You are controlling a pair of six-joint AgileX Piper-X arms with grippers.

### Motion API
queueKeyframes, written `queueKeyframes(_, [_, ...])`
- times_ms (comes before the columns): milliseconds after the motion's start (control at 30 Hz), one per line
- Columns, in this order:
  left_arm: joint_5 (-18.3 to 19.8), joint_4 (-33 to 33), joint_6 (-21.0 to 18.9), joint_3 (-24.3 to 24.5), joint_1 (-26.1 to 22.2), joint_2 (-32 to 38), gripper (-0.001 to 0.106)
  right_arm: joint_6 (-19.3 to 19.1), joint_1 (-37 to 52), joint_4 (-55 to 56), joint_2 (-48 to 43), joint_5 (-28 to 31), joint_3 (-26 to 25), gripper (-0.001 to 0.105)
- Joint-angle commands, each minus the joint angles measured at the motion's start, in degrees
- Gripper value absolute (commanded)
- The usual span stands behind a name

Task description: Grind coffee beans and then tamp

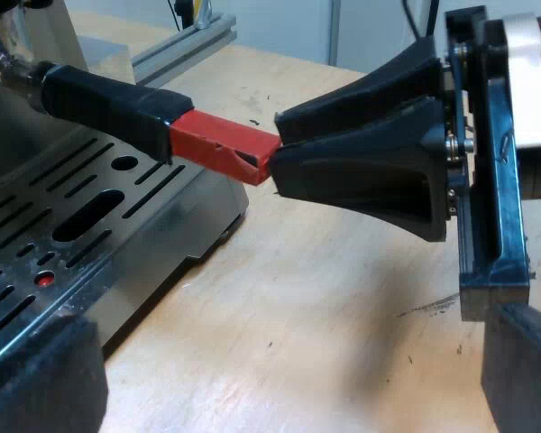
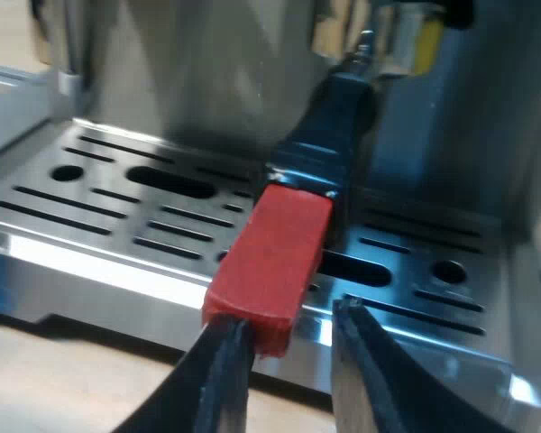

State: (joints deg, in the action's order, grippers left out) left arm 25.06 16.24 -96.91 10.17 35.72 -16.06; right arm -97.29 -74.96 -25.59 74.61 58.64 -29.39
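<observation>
Pale wooden tabletop [image 1: 325, 307], flecked with dark specks, bore the espresso machine [image 1: 153, 239]. Over its drip tray [image 2: 99, 212] jutted the holder's handle [image 1: 108, 104], whose red end [image 1: 221, 144] lay just beyond the tips of the right gripper's [image 2: 290, 316] parted fingers [image 2: 379, 379], one touching; the left gripper [image 1: 279, 388] stood spread wide, fingers cut off. Where handle met machine was indistinct.

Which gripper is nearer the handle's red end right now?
Right. The right gripper has its open fingertips right at the red end; the left gripper hangs well apart from it, fingers open.

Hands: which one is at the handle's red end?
The right hand: its fingertips are right at the red end; the left hand hangs clear of it.
</observation>
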Motion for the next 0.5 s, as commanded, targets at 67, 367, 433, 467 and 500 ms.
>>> queueKeyframes(67, [-0.37, -1.16, 0.06, 0.08, 0.14, 0.03, 0.085, 6.1, -2.86, 5.26, -0.72, 4.24, -0.61, 0.025])
queueKeyframes(367, [-0.37, -1.45, -0.06, 0.85, 0.14, 0.03, 0.085, 9.27, -7.64, 10.45, -1.65, 4.17, -0.61, 0.025])
queueKeyframes(433, [-0.37, -0.91, -0.06, 2.25, 0.14, 0.03, 0.085, 9.27, -8.53, 10.46, -2.44, 5.01, -0.61, 0.025])
queueKeyframes(467, [-0.37, -0.91, -0.06, 2.66, 0.14, 0.14, 0.085, 8.79, -10.14, 10.86, -4.94, 9.95, -0.61, 0.034])
queueKeyframes(500, [-0.37, -0.93, -0.06, 2.95, 0.14, 0.14, 0.085, 8.81, -10.29, 11.25, -5.63, 10.51, -0.61, 0.037])
